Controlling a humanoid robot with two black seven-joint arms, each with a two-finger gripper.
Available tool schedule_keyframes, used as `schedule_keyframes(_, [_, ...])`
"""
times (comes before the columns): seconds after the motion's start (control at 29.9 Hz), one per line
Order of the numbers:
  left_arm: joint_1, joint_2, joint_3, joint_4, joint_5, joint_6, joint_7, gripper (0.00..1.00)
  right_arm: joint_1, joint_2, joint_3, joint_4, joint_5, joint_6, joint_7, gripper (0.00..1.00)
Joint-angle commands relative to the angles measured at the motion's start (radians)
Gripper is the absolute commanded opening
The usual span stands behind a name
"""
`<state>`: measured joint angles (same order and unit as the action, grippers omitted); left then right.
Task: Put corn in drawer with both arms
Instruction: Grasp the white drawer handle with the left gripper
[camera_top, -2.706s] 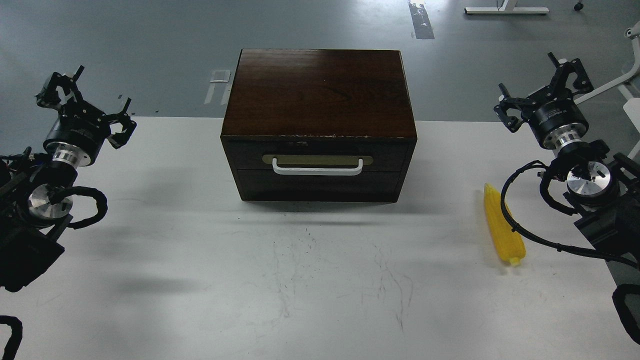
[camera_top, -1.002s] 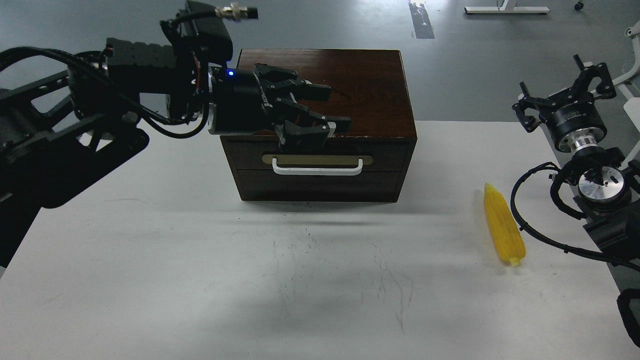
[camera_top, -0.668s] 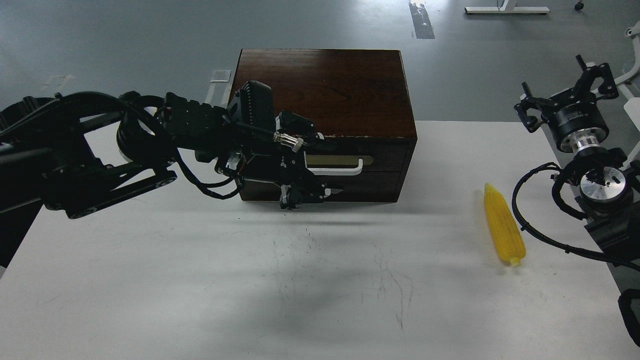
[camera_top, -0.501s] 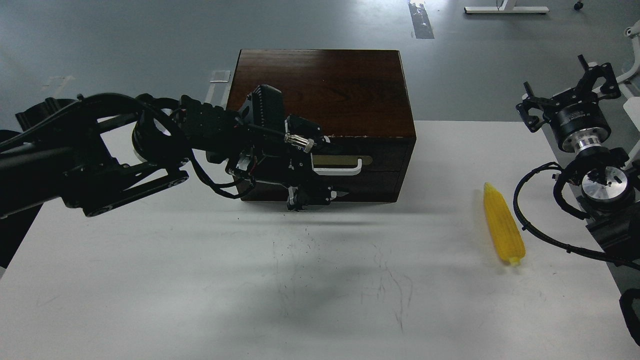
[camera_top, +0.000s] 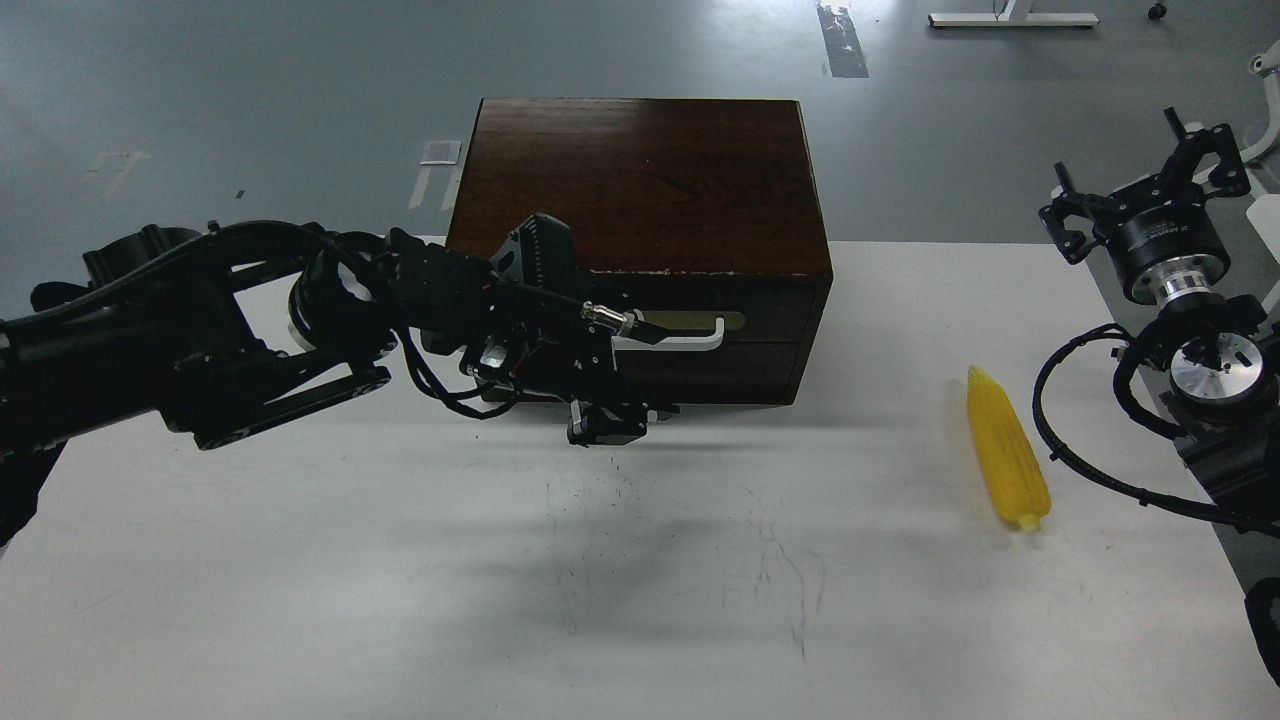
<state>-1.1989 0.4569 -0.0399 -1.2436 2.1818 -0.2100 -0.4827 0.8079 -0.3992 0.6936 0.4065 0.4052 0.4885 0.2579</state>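
Observation:
The yellow corn (camera_top: 1008, 465) lies on the white table (camera_top: 300, 600) at the right, pointed end away from me. The drawer (camera_top: 765, 318) of the dark wooden box (camera_top: 640, 180) is closed; its white handle (camera_top: 695, 343) shows only at its right half. My left arm reaches across the box front, and its gripper (camera_top: 628, 398) sits right at the handle's left part, too dark to tell whether it is open or shut. My right gripper (camera_top: 1150, 190) is open and empty, raised above the table's right edge, behind and to the right of the corn.
A fixed dark panel (camera_top: 740, 375) lies below the drawer. A black cable (camera_top: 1050, 440) from my right arm loops close beside the corn. Grey floor lies beyond the table's far edge, with a white stand base (camera_top: 1010, 18) far back.
My left arm has swung in from the left side and come down to the drawer front. My right gripper drifted a little right. The corn has not moved.

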Motion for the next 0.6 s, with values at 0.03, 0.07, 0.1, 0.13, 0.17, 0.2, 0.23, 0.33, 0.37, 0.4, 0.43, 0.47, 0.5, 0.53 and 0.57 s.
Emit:
schedule_keyframes(0.03, [0.001, 0.0, 0.002, 0.024, 0.0, -0.002, 0.001, 0.76, -0.003, -0.004, 0.0, 0.0, 0.0, 0.0, 0.0, 1.0])
schedule_keyframes(0.07, [-0.001, 0.0, 0.002, 0.024, 0.0, 0.0, 0.003, 0.76, -0.003, -0.006, 0.0, 0.0, 0.0, 0.0, 0.0, 1.0])
schedule_keyframes(0.1, [-0.001, 0.0, 0.0, 0.026, 0.0, -0.002, 0.004, 0.76, -0.004, -0.004, 0.0, 0.0, 0.0, 0.0, 0.0, 1.0])
schedule_keyframes(0.13, [-0.001, 0.0, 0.002, 0.026, 0.0, -0.002, 0.007, 0.76, -0.004, -0.004, 0.0, 0.0, 0.0, 0.0, 0.0, 1.0])
schedule_keyframes(0.17, [0.004, 0.002, 0.002, 0.026, 0.0, -0.002, 0.01, 0.76, -0.004, -0.004, 0.0, 0.0, 0.0, 0.0, 0.0, 1.0])
schedule_keyframes(0.2, [0.005, 0.002, 0.002, 0.026, 0.0, 0.0, 0.01, 0.76, -0.003, -0.006, 0.0, 0.0, 0.0, 0.0, 0.0, 1.0])
schedule_keyframes(0.23, [0.01, 0.002, 0.002, 0.026, 0.0, -0.002, 0.01, 0.76, -0.003, -0.006, 0.0, 0.0, 0.0, 0.0, 0.0, 1.0])
schedule_keyframes(0.33, [0.015, 0.002, 0.002, 0.026, 0.0, 0.0, 0.01, 0.76, -0.003, -0.006, 0.0, 0.0, 0.0, 0.0, 0.0, 1.0])
schedule_keyframes(0.37, [0.015, 0.002, 0.002, 0.026, 0.0, -0.002, 0.01, 0.76, -0.003, -0.006, 0.0, 0.0, 0.0, 0.0, 0.0, 1.0])
schedule_keyframes(0.4, [0.015, 0.002, 0.003, 0.026, 0.0, -0.002, 0.01, 0.76, -0.003, -0.006, 0.001, 0.0, 0.0, 0.0, 0.0, 1.0])
schedule_keyframes(0.43, [0.015, 0.003, 0.012, 0.026, 0.0, 0.0, 0.01, 0.76, -0.003, -0.006, 0.0, 0.0, 0.0, 0.0, 0.0, 1.0])
schedule_keyframes(0.47, [0.013, 0.002, 0.02, 0.024, 0.0, -0.002, 0.009, 0.76, -0.003, -0.006, 0.0, 0.0, 0.0, 0.0, 0.0, 1.0])
schedule_keyframes(0.5, [0.012, 0.002, 0.028, 0.024, 0.0, 0.0, 0.009, 0.75, -0.003, -0.006, 0.001, 0.0, 0.0, 0.0, 0.0, 1.0])
schedule_keyframes(0.53, [0.006, 0.002, 0.046, 0.026, 0.0, -0.002, 0.009, 0.75, -0.003, -0.006, 0.001, 0.0, 0.0, 0.0, 0.0, 1.0])
schedule_keyframes(0.57, [0.004, 0.002, 0.054, 0.024, 0.0, 0.0, 0.009, 0.75, -0.003, -0.006, 0.0, 0.0, 0.001, 0.0, 0.0, 1.0])
